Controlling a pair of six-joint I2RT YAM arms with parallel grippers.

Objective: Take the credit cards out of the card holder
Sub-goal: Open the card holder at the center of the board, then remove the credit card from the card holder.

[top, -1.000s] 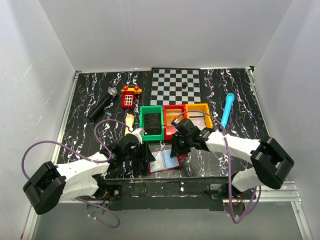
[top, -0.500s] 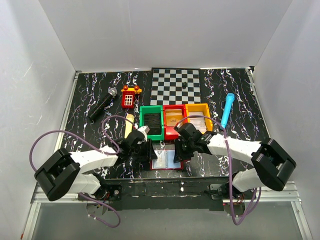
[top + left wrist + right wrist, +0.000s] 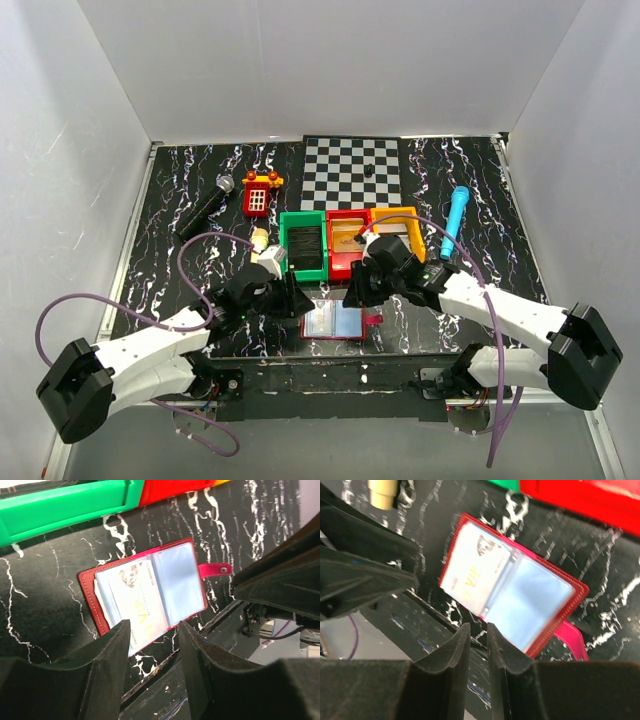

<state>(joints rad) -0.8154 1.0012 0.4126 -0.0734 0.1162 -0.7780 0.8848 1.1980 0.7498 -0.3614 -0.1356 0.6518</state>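
Card holder (image 3: pixel 333 322) lies open and flat at the middle of the worktop's (image 3: pixel 180 262) near edge, pale bluish sleeves facing up and its short red tab (image 3: pixel 215 570) pointing toward the right edge. A pale card (image 3: pixel 134 602) printed "VIP" sits inside the sleeve on the holder's left-hand page. The left gripper (image 3: pixel 296 300) hangs just left of the holder, its jaws moderately apart with nothing between them. The right gripper (image 3: pixel 353 296) hovers by the holder's far right corner, its jaws parted by only a slim gap and likewise empty. Just beyond the holder, a green bin (image 3: pixel 284 245), a red bin (image 3: pixel 345 214) and a yellow bin (image 3: pixel 395 211) stand side by side.
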